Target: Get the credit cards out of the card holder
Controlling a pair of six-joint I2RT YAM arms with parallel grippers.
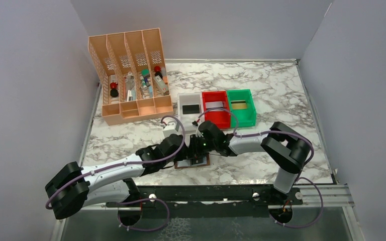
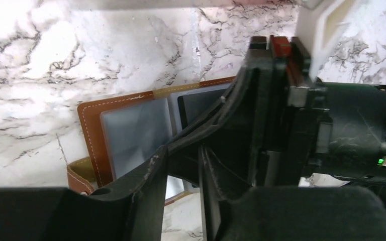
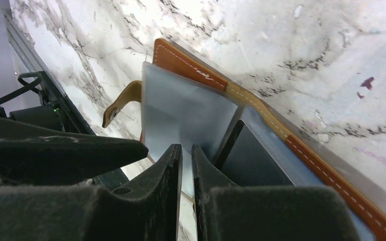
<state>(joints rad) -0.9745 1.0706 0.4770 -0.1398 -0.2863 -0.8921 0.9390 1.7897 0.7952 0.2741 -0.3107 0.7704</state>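
Observation:
The brown card holder [image 1: 203, 162] lies open on the marble table near the front edge, its clear sleeves [image 2: 133, 133] facing up. A dark credit card [image 2: 201, 103] shows in the right-hand sleeve. My left gripper [image 2: 183, 160] hangs low over the holder's near edge, its jaws a little apart with only part of the holder and the table showing between them. My right gripper [image 3: 186, 149] comes in from the other side with its tips down at the left sleeve [image 3: 181, 113]. Only a narrow slit separates its jaws, and I see nothing in it. From above, both grippers [image 1: 191, 150] cover most of the holder.
Behind the holder stand a white bin [image 1: 190, 100], a red bin [image 1: 216, 115] and a green bin [image 1: 241, 114], each with a flat card in it. A peach slotted organiser [image 1: 130, 75] with small items is at the back left. The holder's strap [image 3: 123, 100] sticks out sideways.

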